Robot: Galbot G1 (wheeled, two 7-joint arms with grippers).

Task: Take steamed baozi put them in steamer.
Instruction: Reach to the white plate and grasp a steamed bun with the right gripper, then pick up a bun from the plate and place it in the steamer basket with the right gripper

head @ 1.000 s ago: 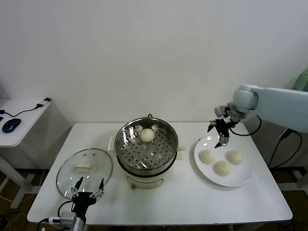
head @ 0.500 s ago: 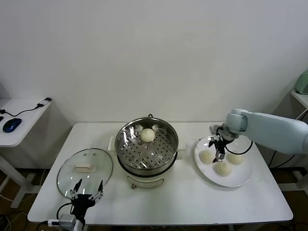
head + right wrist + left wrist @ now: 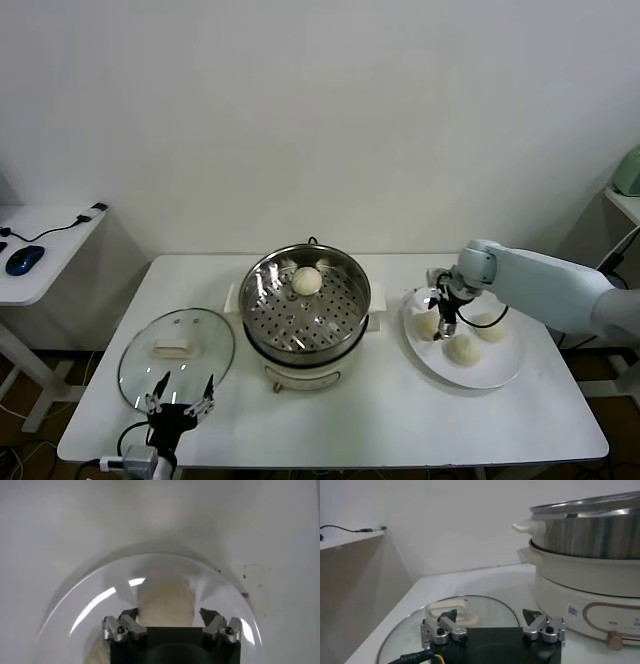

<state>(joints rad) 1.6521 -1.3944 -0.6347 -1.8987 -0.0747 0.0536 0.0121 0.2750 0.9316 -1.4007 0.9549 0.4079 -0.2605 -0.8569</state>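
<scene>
Baozi point(image 3: 165, 600) between right hand point(image 3: 170, 625) (unlabelled)

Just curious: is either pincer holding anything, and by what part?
Nothing is gripped. The right pincer straddles a bun on the plate, jaws open; the left pincer is empty.

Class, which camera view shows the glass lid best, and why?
The head view: the whole glass lid lies flat beside the steamer. The left wrist view shows only part of it behind the left gripper; the right wrist view shows none.
</scene>
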